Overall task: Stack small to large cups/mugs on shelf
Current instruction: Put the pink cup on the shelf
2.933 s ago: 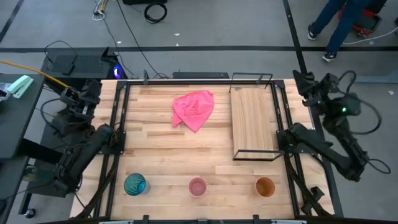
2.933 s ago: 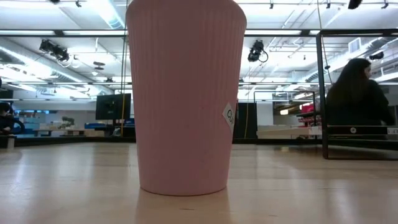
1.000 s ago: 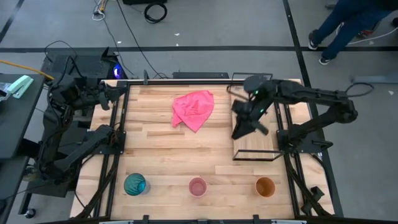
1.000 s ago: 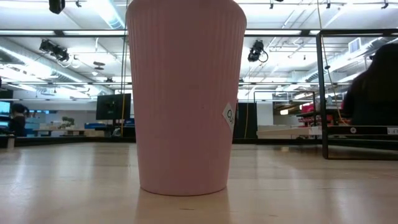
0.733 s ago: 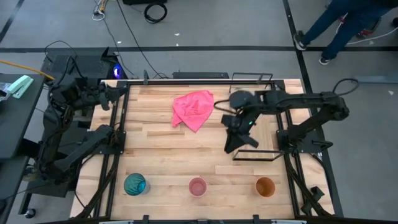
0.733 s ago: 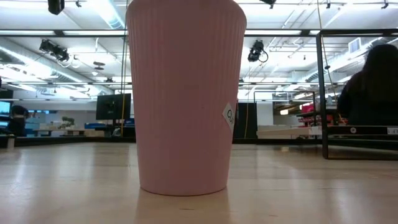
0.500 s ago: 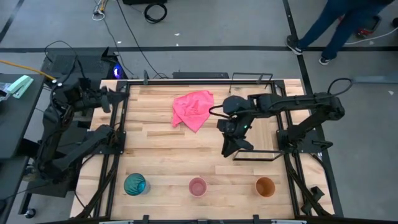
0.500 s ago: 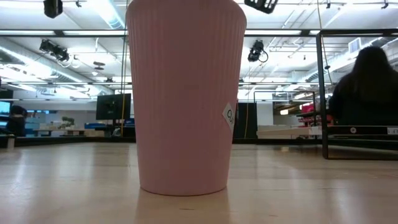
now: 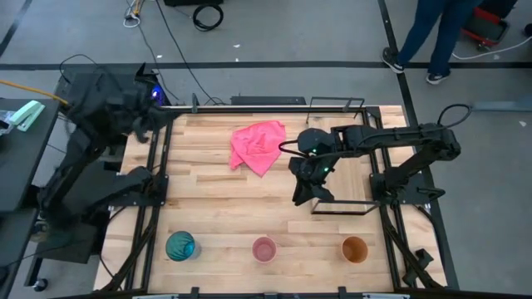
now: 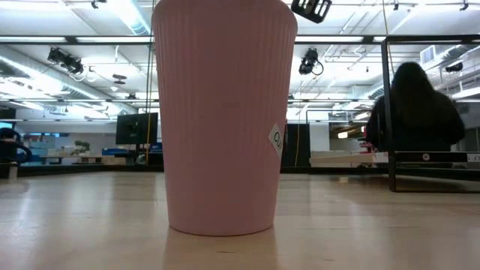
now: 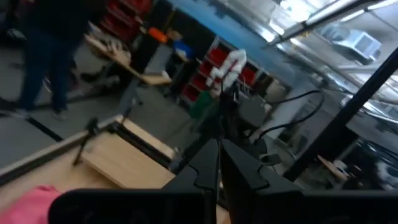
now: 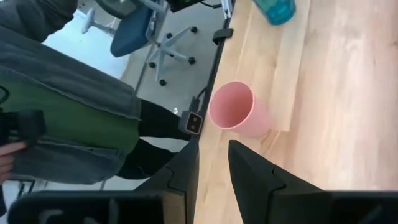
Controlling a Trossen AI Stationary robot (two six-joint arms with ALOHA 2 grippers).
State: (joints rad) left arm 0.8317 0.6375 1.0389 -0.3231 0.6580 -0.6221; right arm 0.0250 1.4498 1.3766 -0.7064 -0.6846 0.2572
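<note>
My right gripper [image 9: 306, 193] hangs over the counter [image 9: 208, 208] just left of the shelf [image 9: 339, 162], jaws narrow, holding nothing. Left gripper [image 11: 219, 163] is raised at far left, jaws closed. Teal cup [image 9: 180, 246], pink cup [image 9: 264, 249], orange cup [image 9: 355, 248] sit along the near edge.
</note>
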